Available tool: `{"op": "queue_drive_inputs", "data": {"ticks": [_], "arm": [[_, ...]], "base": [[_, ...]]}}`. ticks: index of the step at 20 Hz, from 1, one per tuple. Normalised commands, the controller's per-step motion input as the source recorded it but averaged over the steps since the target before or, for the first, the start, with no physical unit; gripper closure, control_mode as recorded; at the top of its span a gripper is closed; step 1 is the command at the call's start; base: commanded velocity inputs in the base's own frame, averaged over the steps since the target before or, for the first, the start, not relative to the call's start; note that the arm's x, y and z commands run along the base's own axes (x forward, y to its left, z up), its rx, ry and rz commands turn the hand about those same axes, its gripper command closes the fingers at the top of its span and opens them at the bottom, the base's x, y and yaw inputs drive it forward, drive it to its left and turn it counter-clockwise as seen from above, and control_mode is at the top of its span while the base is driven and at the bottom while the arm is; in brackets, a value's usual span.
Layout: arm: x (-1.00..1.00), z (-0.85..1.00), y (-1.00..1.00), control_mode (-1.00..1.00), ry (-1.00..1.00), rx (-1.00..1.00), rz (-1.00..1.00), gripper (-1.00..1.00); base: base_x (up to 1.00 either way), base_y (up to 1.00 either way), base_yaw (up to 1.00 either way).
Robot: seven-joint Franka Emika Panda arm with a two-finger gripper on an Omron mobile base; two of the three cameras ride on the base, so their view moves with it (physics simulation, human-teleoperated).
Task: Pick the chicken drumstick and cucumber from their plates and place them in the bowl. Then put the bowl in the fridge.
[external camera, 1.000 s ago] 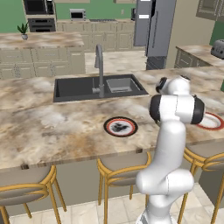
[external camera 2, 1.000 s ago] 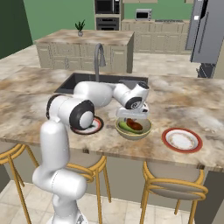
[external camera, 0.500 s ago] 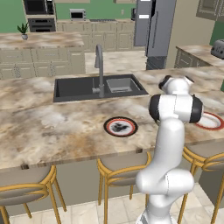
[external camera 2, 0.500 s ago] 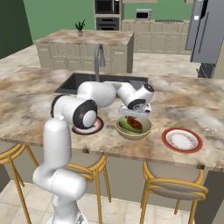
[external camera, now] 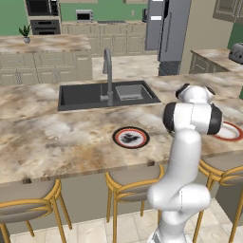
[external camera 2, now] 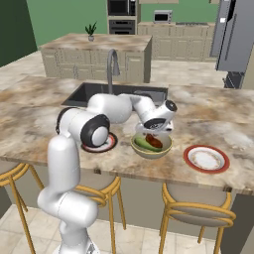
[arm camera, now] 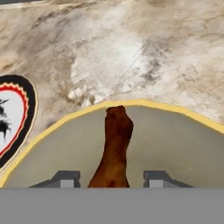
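From the left base view the arm [external camera: 190, 142] blocks most of the action. There's a plate [external camera: 131, 137] with a dark patterned centre sitting on the counter [external camera: 57, 137] in front of the sink [external camera: 107, 94], and a second plate [external camera: 229, 132] peeking out from behind the arm on the right. The fridge [external camera: 167, 29] stands way at the back.

Right base view is clearer — the arm reaches over to the bowl [external camera 2: 151, 145], which sits on the counter between the two plates, and the gripper [external camera 2: 158, 130] hangs just above it. Inside the bowl I can see the cucumber [external camera 2: 143, 143] with the drumstick [external camera 2: 154, 141] lying right next to it. The plain plate [external camera 2: 206, 158] is off to the right, well apart from the bowl.

Hand view looks straight down into the bowl: the drumstick lies on the tan bottom between the two fingertips [arm camera: 65, 178], and there's a clear gap either side of it, so the jaws are apart and not squeezing it. The patterned plate's edge shows at the left, just beside the bowl's yellow rim.
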Motion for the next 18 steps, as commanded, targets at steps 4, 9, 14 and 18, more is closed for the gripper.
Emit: {"op": "queue_drive_inputs", "data": {"ticks": [4, 9, 14, 18], "arm": [[-0.2, 0.03, 0.0, -1.0, -0.06, 0.0, -0.06, -1.0], [-0.03, 0.23, 0.0, -1.0, -0.04, 0.0, -0.05, -1.0], [0.0, 0.45, 0.01, -1.0, -0.07, 0.0, -0.02, -1.0], [-0.13, 0.45, 0.1, -1.0, 0.0, -0.04, -0.05, -1.0]], "base": [[0.0, 0.0, 0.0], [0.0, 0.0, 0.0], [0.0, 0.0, 0.0], [0.0, 0.0, 0.0]]}}
